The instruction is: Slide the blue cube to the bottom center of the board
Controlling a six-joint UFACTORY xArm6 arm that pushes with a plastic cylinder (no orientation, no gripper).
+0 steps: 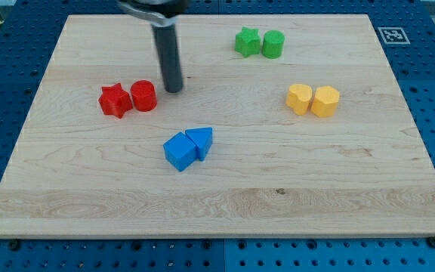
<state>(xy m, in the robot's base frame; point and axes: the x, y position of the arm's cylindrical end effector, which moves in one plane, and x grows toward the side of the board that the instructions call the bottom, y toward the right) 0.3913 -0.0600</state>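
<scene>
Near the board's middle, slightly toward the bottom edge: blue cube, touching a blue wedge on its upper right. Tip above it toward the top edge, almost straight up, just right of the red cylinder and red star. No jaws on the rod, nothing held, touching no block. Cube lies toward the bottom edge from the tip, so probably a nearly straight downward push. Bare wood below the cube to the bottom edge; green pair and yellow pair well apart toward the right.
</scene>
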